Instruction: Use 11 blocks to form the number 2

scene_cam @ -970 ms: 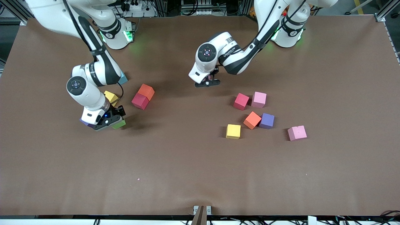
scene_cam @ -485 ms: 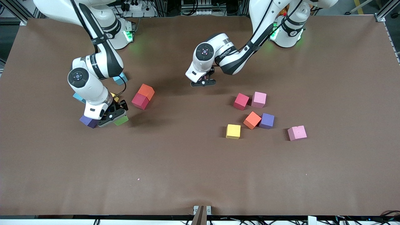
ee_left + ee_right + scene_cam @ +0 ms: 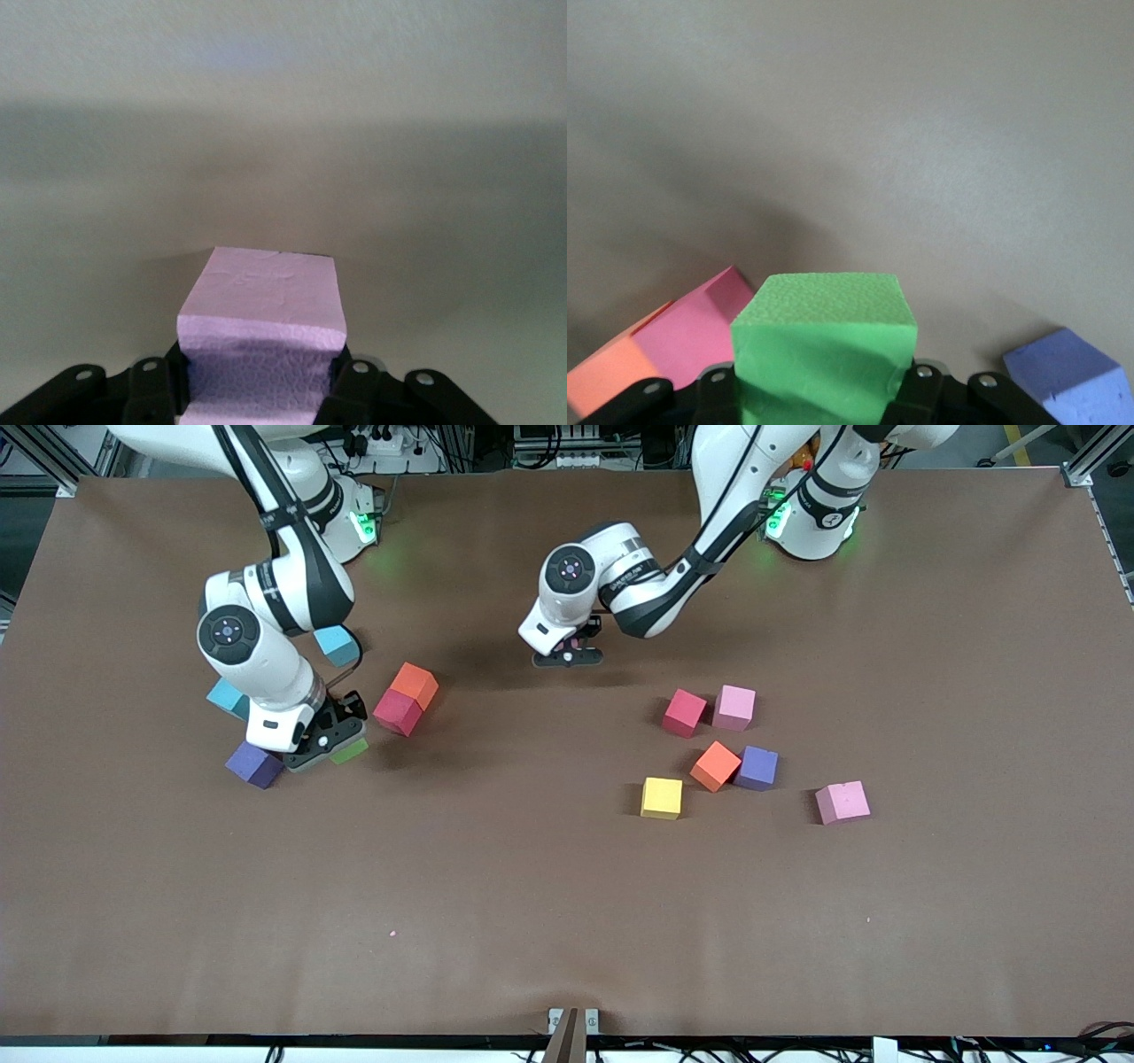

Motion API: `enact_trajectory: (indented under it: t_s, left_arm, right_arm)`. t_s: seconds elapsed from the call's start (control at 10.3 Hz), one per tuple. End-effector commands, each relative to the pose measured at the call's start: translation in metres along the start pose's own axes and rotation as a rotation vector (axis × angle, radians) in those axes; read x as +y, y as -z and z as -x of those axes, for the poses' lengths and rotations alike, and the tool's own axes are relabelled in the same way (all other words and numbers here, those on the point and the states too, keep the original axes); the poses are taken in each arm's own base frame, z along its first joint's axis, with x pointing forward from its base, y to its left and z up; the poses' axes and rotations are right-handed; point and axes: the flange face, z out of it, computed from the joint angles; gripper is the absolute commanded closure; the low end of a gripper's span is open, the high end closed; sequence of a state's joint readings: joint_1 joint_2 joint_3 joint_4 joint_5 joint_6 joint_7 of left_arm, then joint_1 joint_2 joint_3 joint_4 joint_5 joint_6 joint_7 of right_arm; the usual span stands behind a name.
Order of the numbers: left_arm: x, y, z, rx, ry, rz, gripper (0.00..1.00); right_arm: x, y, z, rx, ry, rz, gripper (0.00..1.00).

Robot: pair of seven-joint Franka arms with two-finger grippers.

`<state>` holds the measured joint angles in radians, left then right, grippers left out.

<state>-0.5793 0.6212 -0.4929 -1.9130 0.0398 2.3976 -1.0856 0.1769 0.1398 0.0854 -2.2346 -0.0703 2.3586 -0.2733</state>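
Observation:
My right gripper (image 3: 323, 742) is shut on the green block (image 3: 824, 328), holding it well above the table between a purple block (image 3: 254, 765) and a touching red (image 3: 397, 712) and orange (image 3: 415, 684) pair. My left gripper (image 3: 567, 657) hangs over bare table near the middle, shut on a pale pinkish-purple block (image 3: 261, 301). Toward the left arm's end lie a red (image 3: 684, 713), a pink (image 3: 735, 707), an orange (image 3: 714, 765), a purple (image 3: 757, 768), a yellow (image 3: 662, 797) and another pink block (image 3: 842, 802). No blocks stand in the shape of a number 2.
Two light-blue cubes lie by the right arm, one (image 3: 229, 700) beside its wrist and one (image 3: 337, 645) under its forearm. The brown table (image 3: 567, 921) is bare along the half nearer the camera.
The right gripper closed on the green block and rose with it, uncovering the purple block and a light-blue cube. The left gripper drifted slightly left in the front view and came down with its block.

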Motion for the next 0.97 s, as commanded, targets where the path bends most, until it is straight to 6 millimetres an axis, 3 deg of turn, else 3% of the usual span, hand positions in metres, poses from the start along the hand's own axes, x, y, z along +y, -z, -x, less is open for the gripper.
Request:
enact_trajectory:
  t_s: [0.0,0.1,0.19,0.29,0.39,0.58,0.87]
  left_arm:
    - [0.001,-0.009,0.007,0.018,-0.011,-0.025,1.0]
    - [0.001,-0.01,0.011,0.025,-0.029,-0.04,1.0]
    - [0.0,-0.011,0.011,0.03,-0.041,-0.054,1.0]
    - [-0.002,-0.01,0.007,0.034,-0.042,-0.057,0.95]
    - [-0.004,-0.013,0.004,0.038,-0.046,-0.064,0.03]
    - [-0.013,0.014,-0.015,0.054,-0.002,-0.079,0.0]
    - [-0.022,0.096,-0.009,0.068,0.032,-0.136,0.0]
  right_arm:
    - [-0.014,0.016,0.002,-0.001,0.039,0.012,0.54]
    - [-0.016,0.015,0.003,-0.005,0.035,0.01,0.61]
    - [-0.018,0.01,0.005,-0.012,0.037,0.007,0.6]
    - [-0.034,0.004,0.001,-0.02,0.076,0.004,0.59]
    - [-0.045,-0.001,-0.003,-0.033,0.101,0.002,0.59]
    - [-0.055,-0.001,-0.004,-0.035,0.125,0.0,0.59]
    - [-0.09,0.004,-0.012,-0.021,0.26,-0.002,0.55]
